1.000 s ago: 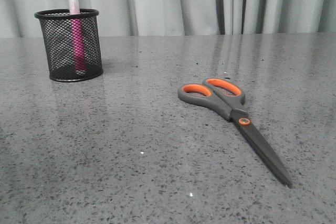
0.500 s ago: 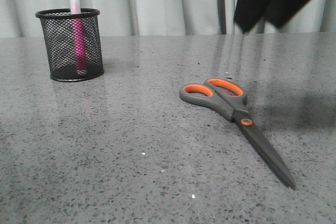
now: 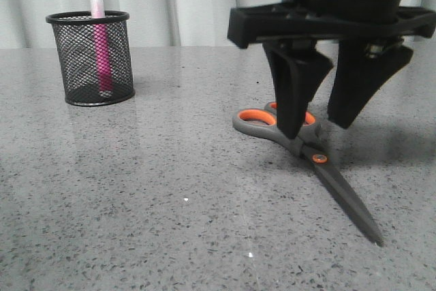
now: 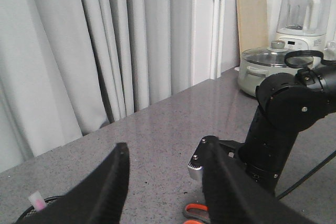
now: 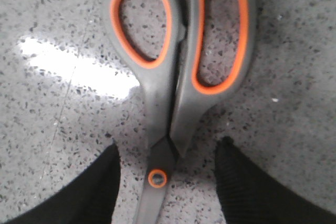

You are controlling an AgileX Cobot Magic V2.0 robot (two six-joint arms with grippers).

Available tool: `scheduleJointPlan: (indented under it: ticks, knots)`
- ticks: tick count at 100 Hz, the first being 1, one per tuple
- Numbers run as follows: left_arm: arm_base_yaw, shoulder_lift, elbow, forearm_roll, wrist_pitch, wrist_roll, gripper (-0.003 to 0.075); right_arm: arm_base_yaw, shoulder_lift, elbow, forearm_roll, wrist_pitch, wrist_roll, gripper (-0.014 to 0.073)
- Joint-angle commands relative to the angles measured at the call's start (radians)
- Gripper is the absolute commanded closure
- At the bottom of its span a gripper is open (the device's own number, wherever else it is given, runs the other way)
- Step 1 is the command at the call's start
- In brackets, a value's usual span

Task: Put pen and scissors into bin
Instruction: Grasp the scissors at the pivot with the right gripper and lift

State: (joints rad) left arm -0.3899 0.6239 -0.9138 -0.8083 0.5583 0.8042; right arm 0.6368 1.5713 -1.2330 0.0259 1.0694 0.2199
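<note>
The scissors lie flat on the grey table at the right, orange-lined handles pointing away and blades toward the front. My right gripper is open and hangs just above the handles, one finger on each side of the pivot. In the right wrist view the scissors lie between the open fingers, apart from them. The pink pen stands in the black mesh bin at the far left. My left gripper is open and empty, held high; the pen's cap and one scissors handle show below it.
A grey curtain hangs behind the table's far edge. In the left wrist view a pot with a glass lid, a blender and a wooden board stand beyond the right arm.
My right arm has come down into the front view, from the top right to just over the scissors' handles. The scissors, pen and bin have stayed in place.
</note>
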Motion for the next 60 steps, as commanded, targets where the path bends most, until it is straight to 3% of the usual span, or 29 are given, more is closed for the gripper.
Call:
scheduleJointPlan:
  ticks: [1, 60]
  knots:
    - [-0.006, 0.004, -0.006, -0.024, -0.048, 0.003, 0.0426, 0.007, -0.012, -0.033, 0.008, -0.021, 0.007, 0.0228]
    - [-0.006, 0.004, 0.043, -0.040, -0.048, -0.007, 0.0426, 0.014, 0.122, -0.033, -0.047, -0.047, 0.101, 0.0242]
